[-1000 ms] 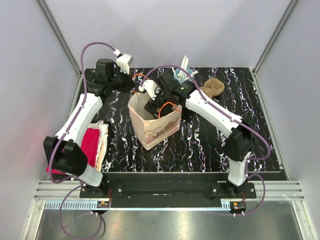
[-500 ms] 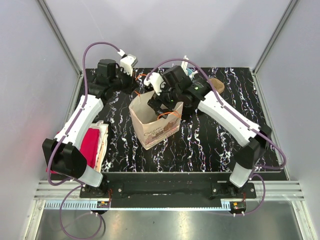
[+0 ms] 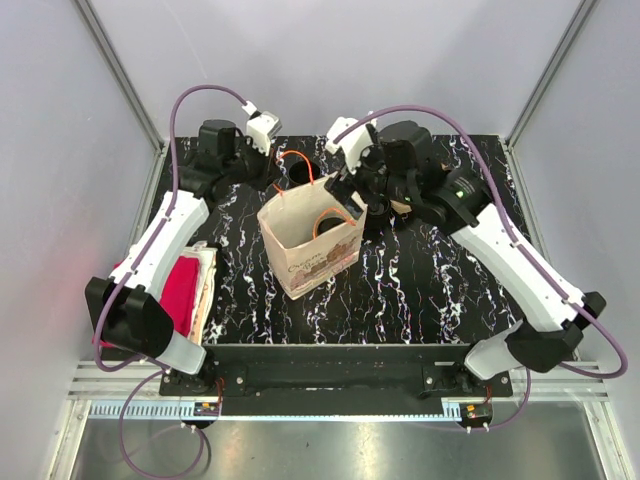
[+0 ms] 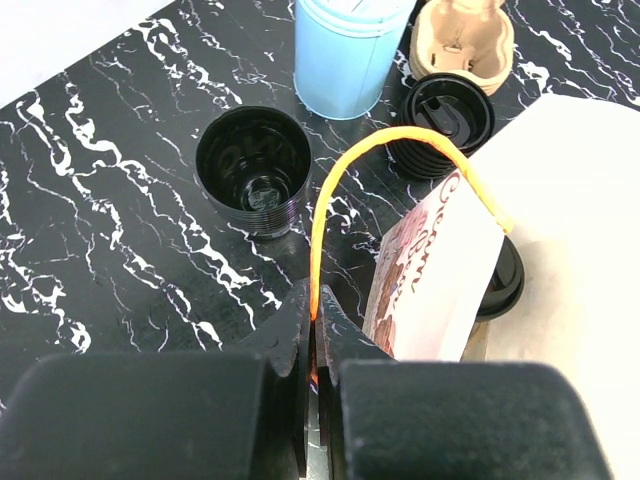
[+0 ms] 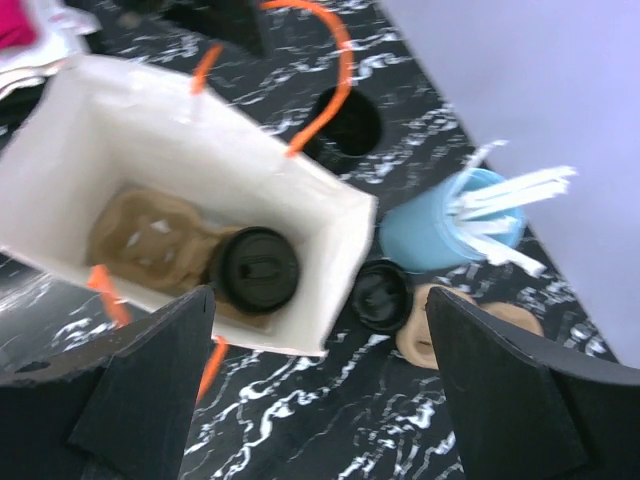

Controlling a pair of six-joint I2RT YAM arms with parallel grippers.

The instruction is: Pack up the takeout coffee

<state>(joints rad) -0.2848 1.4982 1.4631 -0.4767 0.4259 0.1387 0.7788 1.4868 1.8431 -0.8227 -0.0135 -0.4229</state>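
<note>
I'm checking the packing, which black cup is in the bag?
The lidded cup down inside the paper bag. The other lidded cup and the lidless cup stand outside on the table.

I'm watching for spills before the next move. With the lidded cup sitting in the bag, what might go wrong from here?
1. The left gripper pinches only one thin orange handle; a tug may tilt the paper bag and tip the takeout coffee in its carrier.
2. The open right gripper hangs close above the bag; it may snag the rim.
</note>
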